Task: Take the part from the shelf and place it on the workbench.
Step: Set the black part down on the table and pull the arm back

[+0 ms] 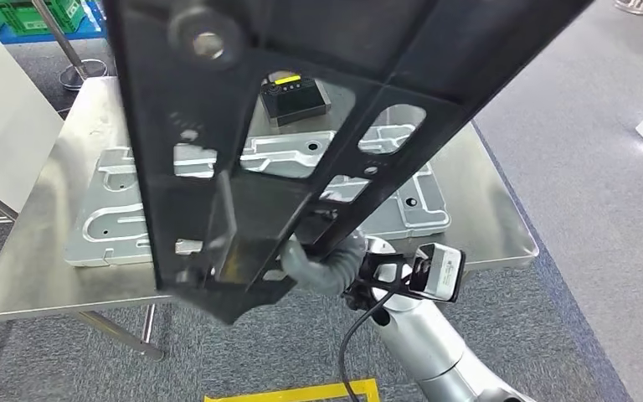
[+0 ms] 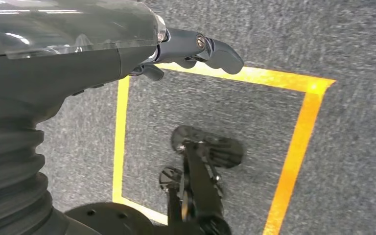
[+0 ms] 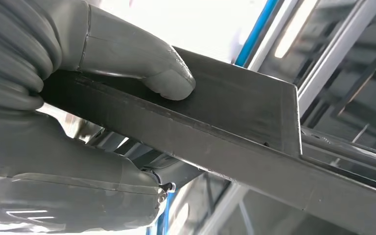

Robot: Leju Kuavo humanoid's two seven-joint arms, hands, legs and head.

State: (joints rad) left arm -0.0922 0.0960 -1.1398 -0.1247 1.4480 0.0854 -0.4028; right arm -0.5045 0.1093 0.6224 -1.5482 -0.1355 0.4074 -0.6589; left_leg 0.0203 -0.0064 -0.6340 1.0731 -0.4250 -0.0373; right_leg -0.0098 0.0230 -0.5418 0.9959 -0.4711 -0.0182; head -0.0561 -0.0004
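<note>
Right wrist view: the right robot hand (image 3: 78, 117) grips the black part (image 3: 235, 127) by its flat edge, the thumb (image 3: 142, 61) pressed on top. In the head view this long perforated part (image 1: 301, 126) is held tilted above the tabletop (image 1: 502, 226), crossing most of the picture. Under it a silver moulded plate (image 1: 285, 155) lies on the steel surface, with a small black box (image 1: 295, 99) beyond it; its yellow label is too small to read. The left robot hand (image 2: 196, 49) hangs over grey carpet (image 2: 352, 39) with yellow tape lines (image 2: 293, 152), holding nothing, fingers loosely apart.
</note>
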